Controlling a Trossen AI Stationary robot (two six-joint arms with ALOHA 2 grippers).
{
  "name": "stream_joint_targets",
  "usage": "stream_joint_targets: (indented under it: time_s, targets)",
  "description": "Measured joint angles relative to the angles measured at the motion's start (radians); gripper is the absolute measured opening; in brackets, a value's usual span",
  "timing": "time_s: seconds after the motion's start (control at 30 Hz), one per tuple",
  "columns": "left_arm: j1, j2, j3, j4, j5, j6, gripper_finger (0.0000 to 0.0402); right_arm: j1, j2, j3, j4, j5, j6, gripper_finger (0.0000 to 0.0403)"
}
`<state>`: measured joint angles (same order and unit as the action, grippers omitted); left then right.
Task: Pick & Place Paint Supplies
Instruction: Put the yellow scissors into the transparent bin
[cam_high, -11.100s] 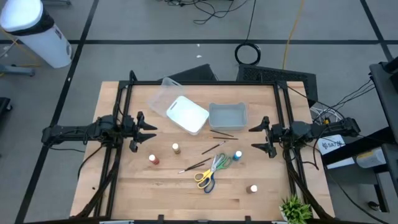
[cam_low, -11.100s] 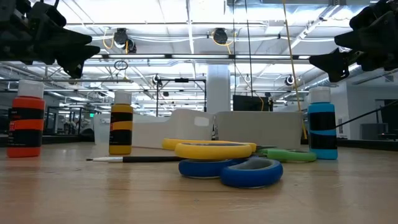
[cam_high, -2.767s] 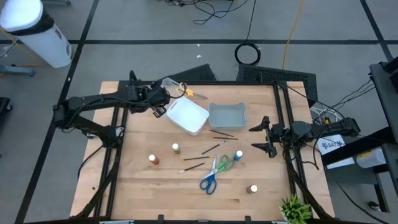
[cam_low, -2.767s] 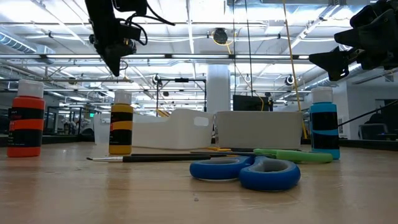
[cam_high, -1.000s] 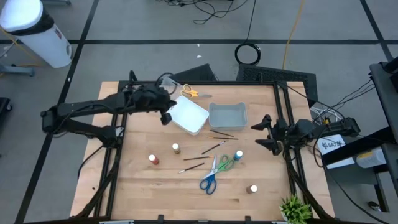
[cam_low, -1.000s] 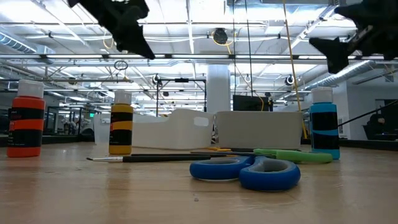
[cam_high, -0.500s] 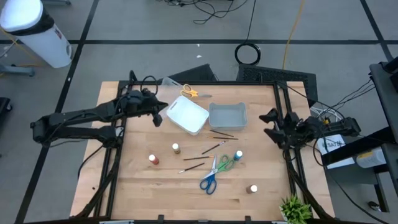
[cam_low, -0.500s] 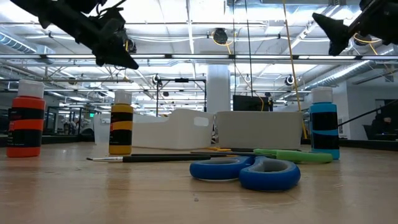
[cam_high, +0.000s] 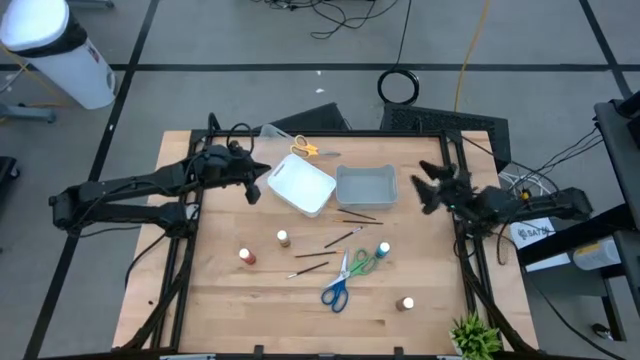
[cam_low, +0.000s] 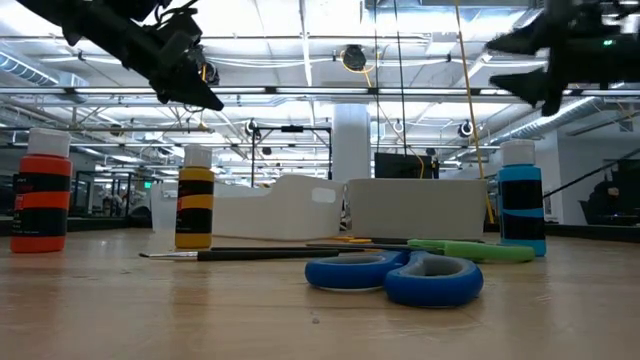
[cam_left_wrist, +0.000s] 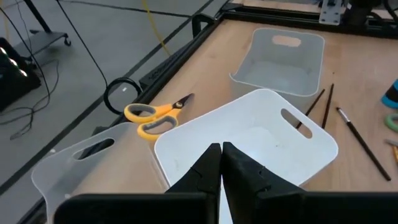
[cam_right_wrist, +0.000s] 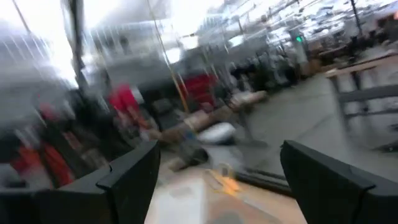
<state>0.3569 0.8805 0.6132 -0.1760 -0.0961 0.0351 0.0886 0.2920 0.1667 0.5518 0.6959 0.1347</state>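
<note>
The yellow-handled scissors (cam_high: 308, 150) (cam_left_wrist: 151, 116) lie flat on the table by its far edge, beside the white bin (cam_high: 300, 184). My left gripper (cam_high: 256, 187) (cam_left_wrist: 221, 155) hangs shut above the table just left of that bin, holding nothing. Blue scissors (cam_high: 334, 291), green scissors (cam_high: 359, 263), thin brushes (cam_high: 343, 238) and paint bottles (cam_high: 283, 238) (cam_high: 247, 257) (cam_high: 382, 249) (cam_high: 406, 303) sit on the near half of the table. My right gripper (cam_high: 424, 190) (cam_right_wrist: 217, 180) is raised at the right, open, tipped upward, with nothing between its fingers.
A grey bin (cam_high: 366, 186) stands right of the white bin, and a clear bin (cam_high: 268, 136) (cam_left_wrist: 93, 163) lies at the far left of it. A dark frame (cam_high: 320, 133) borders the table. A small plant (cam_high: 476, 338) stands at the near right corner.
My left gripper, now shut, has drawn back from the white bin's edge toward the table's left and sunk a little, then stopped. My right gripper, still open, has risen, swung toward the far edge and tipped upward while rolling.
</note>
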Motion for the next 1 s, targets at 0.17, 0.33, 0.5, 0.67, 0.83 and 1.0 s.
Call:
stream_joint_targets:
  time_s: [0.17, 0.33, 0.5, 0.67, 0.83, 1.0]
  targets:
    - [0.0, 0.0, 0.0, -0.002, 0.0, 0.013, 0.0026, -0.145, 0.344, 0.395, -0.316, -0.108, -0.049, 0.0313]
    - [-0.002, 0.001, 0.001, -0.014, 0.0, 0.01, 0.0026, -0.357, 0.768, 0.823, -0.595, -0.439, -0.125, 0.0313]
    - [-0.011, 0.002, 0.001, -0.039, -0.001, 0.007, 0.0026, -0.494, 1.149, 1.161, -0.651, -0.661, -0.259, 0.0313]
    - [-0.016, 0.002, 0.001, -0.041, 0.0, -0.015, 0.0026, -0.559, 1.408, 1.359, -0.646, -0.672, -0.345, 0.0313]
    - [-0.02, 0.002, 0.001, -0.047, -0.001, -0.018, 0.0026, -0.601, 1.576, 1.402, -0.648, -0.699, -0.328, 0.0313]
    - [-0.02, 0.002, 0.001, -0.047, -0.002, -0.018, 0.0026, -0.612, 1.679, 1.406, -0.629, -0.753, -0.279, 0.0313]
